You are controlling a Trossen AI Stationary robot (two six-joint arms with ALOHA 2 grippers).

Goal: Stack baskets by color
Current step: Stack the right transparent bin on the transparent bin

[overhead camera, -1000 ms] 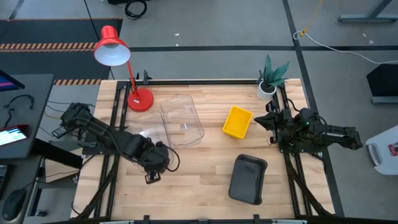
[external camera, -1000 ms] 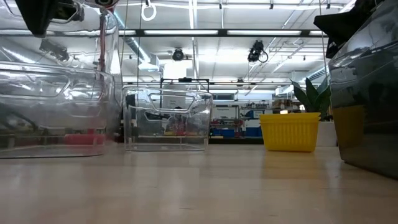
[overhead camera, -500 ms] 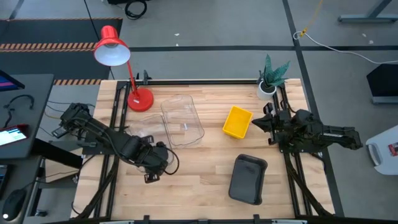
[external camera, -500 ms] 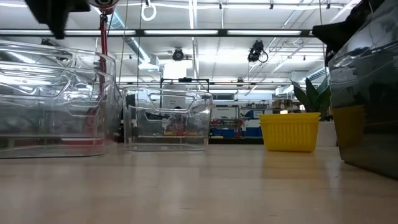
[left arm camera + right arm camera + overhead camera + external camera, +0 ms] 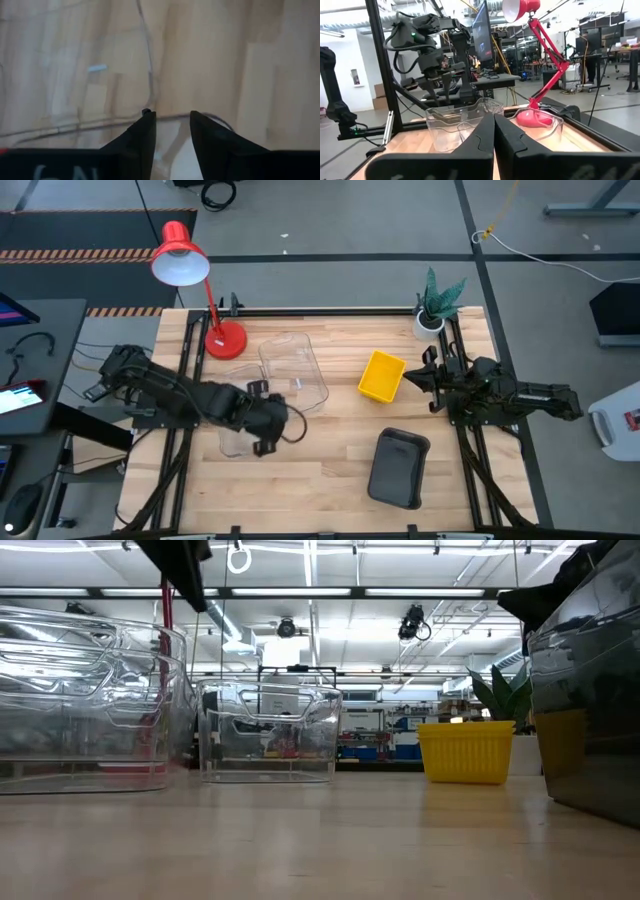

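Note:
Three clear baskets are on the table. One (image 5: pixel 293 372) stands at the far middle; the other (image 5: pixel 232 442) two are stacked at the near left, also seen as the clear stack (image 5: pixel 90 700) in the low view. My left gripper (image 5: pixel 265 438) hangs open just above this stack, pointing steeply down, with its fingers (image 5: pixel 145 135) over the rim and nothing between them. The yellow basket (image 5: pixel 382 376) and the dark grey basket (image 5: pixel 398 468) rest on the right half. My right gripper (image 5: pixel 420 376) waits shut at the right edge.
A red desk lamp (image 5: pixel 180 260) stands with its base (image 5: pixel 225 340) at the far left, close to the far clear basket. A small potted plant (image 5: pixel 437 305) is at the far right corner. Bare wood lies along the near edge between the clear and grey baskets.
My left gripper has let go of the near clear basket, which was held tilted and raised and now sits nested in another clear basket on the table. The gripper has then risen a little, swung toward the table's right and far side above the basket, and rolled its wrist.

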